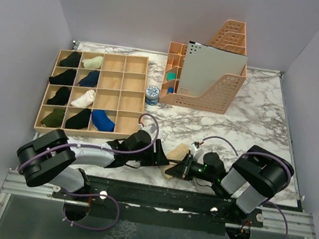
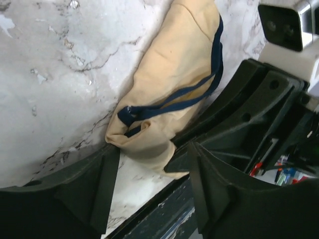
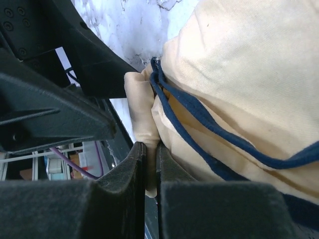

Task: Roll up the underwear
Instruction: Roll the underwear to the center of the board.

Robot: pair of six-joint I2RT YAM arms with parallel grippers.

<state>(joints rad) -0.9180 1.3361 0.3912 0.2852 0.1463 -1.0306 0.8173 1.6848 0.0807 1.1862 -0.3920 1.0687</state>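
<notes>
Down by the near edge of the table (image 1: 257, 117), roughly in the middle, both arms are crowded nose to nose around the underwear (image 1: 179, 153). It's a cream piece with navy trim, bunched into a loose lump on the marble rather than a neat roll.

The right gripper (image 3: 148, 164) has its jaws pressed nearly together, with a fold of the cream fabric pinched between them right at the trimmed edge. The left gripper (image 2: 154, 184) comes in from the other side with its jaws spread wide. The near end of the bundle sits at the mouth of that gap, with one finger just touching the cloth, but nothing is clamped. From the left wrist view, the right arm's black body sits just beside the bundle, so that side is pretty boxed in.

Further back on the left is a wooden tray (image 1: 130, 83) split into compartments. The left two columns hold rolled pieces in black, dark green, pale green, navy and white, and a bright blue roll (image 1: 103, 121) is in the near row. The tray's near right corner is close to the left wrist but well apart from the underwear.

Beside the tray's right edge, further back, is a small blue and white tub (image 1: 152, 95); its print is too small to read. By the far edge stands a peach file holder (image 1: 221, 93) with a pale board (image 1: 213, 70) in it, and a small peach rack (image 1: 171, 73) is against its left side.
</notes>
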